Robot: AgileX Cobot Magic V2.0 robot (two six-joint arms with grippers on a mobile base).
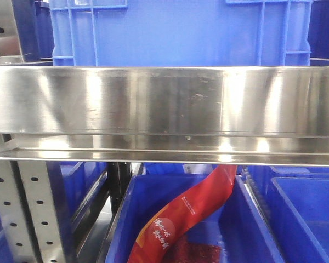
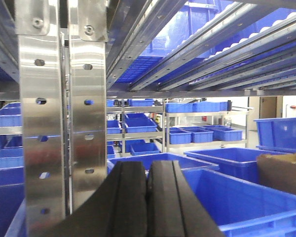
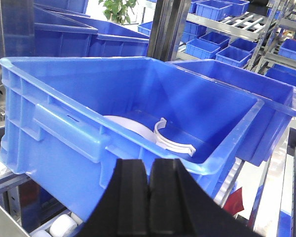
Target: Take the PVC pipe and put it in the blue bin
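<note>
In the right wrist view a large blue bin [image 3: 64, 123] sits on a roller shelf. Inside it lie white PVC parts: a curved clip-shaped piece [image 3: 171, 140] and a rounded white piece [image 3: 126, 123] behind it. My right gripper [image 3: 148, 170] is shut and empty, just in front of and below the bin's near rim. My left gripper [image 2: 147, 173] is shut and empty, pointing past a steel rack post [image 2: 42, 113] toward rows of blue bins. Neither gripper shows in the front view.
The front view shows a steel shelf beam [image 1: 164, 104] with a blue bin [image 1: 181, 33] above and a lower blue bin [image 1: 247, 230] holding a red packet [image 1: 186, 216]. White rollers [image 3: 59, 227] lie under the bin. More blue bins [image 3: 237, 49] stand on racks behind.
</note>
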